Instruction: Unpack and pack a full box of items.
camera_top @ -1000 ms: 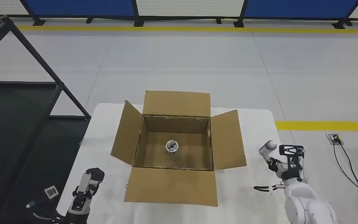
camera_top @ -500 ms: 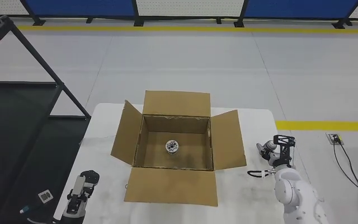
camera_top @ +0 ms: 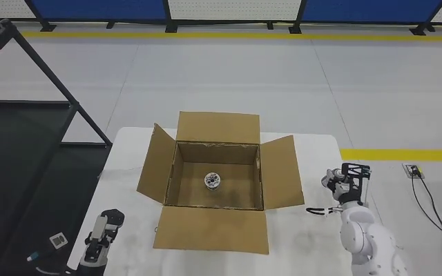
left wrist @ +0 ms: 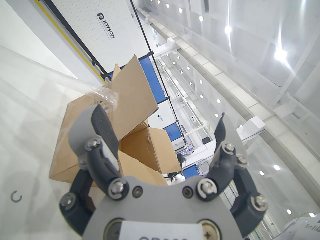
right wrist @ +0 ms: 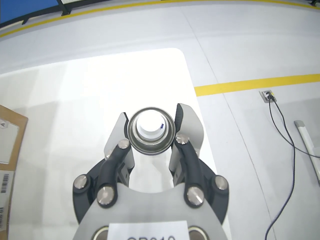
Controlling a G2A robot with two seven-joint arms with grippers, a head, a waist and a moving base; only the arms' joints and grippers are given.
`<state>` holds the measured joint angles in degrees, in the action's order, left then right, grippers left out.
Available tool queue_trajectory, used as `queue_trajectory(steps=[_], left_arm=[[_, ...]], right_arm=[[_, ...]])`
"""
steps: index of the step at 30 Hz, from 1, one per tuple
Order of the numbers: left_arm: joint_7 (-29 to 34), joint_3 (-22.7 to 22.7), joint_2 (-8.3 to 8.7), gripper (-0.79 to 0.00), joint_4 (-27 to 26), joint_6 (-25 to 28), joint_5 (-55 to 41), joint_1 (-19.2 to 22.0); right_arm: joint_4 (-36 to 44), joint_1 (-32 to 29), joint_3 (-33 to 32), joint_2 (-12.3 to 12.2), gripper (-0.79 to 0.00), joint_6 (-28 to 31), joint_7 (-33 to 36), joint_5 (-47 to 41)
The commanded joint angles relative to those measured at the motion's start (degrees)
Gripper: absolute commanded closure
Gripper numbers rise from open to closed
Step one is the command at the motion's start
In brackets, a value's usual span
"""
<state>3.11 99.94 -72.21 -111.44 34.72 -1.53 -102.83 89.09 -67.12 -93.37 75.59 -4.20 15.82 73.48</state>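
Pulled back, left gripper (left wrist: 160,118) gapes empty; right gripper (right wrist: 151,119) clamps round silver metal can (right wrist: 150,143) near open brown cardboard box (camera_top: 282,172).

Cardboard box (camera_top: 210,231), flaps open, one round item (camera_top: 213,181) inside; right gripper (camera_top: 335,182) off to its right, apparently holding a can (camera_top: 332,180).

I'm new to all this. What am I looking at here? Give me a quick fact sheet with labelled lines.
Setting: white table with an open cardboard box, flaps spread
Inside box: one small round object on its floor
Right end effector: shut on a metal can, over the table to the right of the box
Left end effector: open, holding nothing, by the table's left edge
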Motion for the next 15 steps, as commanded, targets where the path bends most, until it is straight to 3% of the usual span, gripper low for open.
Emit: queue_trajectory(steps=[1, 8, 15], left_arm=[[0.13, -0.01, -0.03, -0.785, 0.09, -0.05, -0.13, 0.08], [0.68, 0.28, -0.11, -0.785, 0.46, 0.22, -1.20, 0.30], [1.03, 1.12, -0.18, -0.785, 1.30, 0.87, -2.85, 0.06]], right_arm=[[6.22, -1.90, 0.15, -0.07, 0.000, -1.26, 1.09, 2.02], [23.23, -4.53, 2.64, -0.10, 0.000, -2.19, 5.63, 6.39], [31.99, -0.38, 10.73, 0.10, 0.000, 4.42, 7.50, 7.34]])
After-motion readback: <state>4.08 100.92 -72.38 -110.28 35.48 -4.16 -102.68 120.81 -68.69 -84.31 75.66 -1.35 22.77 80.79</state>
